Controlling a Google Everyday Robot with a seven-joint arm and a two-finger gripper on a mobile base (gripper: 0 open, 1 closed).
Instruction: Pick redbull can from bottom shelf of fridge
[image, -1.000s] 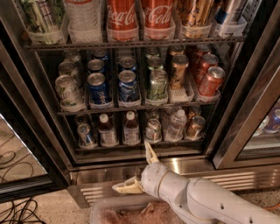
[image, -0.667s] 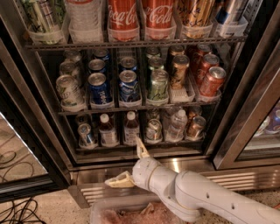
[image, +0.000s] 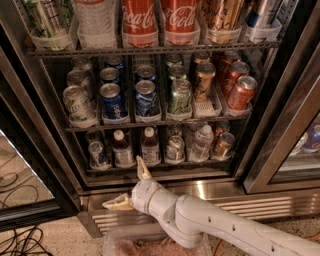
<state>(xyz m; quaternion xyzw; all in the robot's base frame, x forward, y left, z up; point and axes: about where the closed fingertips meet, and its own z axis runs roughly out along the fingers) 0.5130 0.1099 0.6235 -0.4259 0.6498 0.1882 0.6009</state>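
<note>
The fridge (image: 200, 189) stands with its door open and its dark inside lit. On the bottom shelf (image: 165, 170), the slim blue-and-silver redbull can (image: 96, 153) stands at the far left, next to two small brown bottles (image: 121, 148). My gripper (image: 123, 183) is open in front of the fridge's steel sill, just below the shelf and to the right of the can. One pale finger (image: 142, 168) points up at the shelf edge and the other (image: 116, 202) points left. Nothing is between them.
A silver can (image: 175, 148), a clear bottle (image: 202, 142) and a copper-brown can (image: 223, 145) fill the rest of the bottom shelf. Blue, green and red cans stand on the rack above. The steel door frame (image: 280, 145) is at right, cables (image: 20, 240) on the floor at left, a clear bin (image: 117, 242) below my arm.
My arm has swung left along the fridge's sill, carrying the open gripper from below the shelf's middle to below the brown bottles. Nothing on the shelves has moved.
</note>
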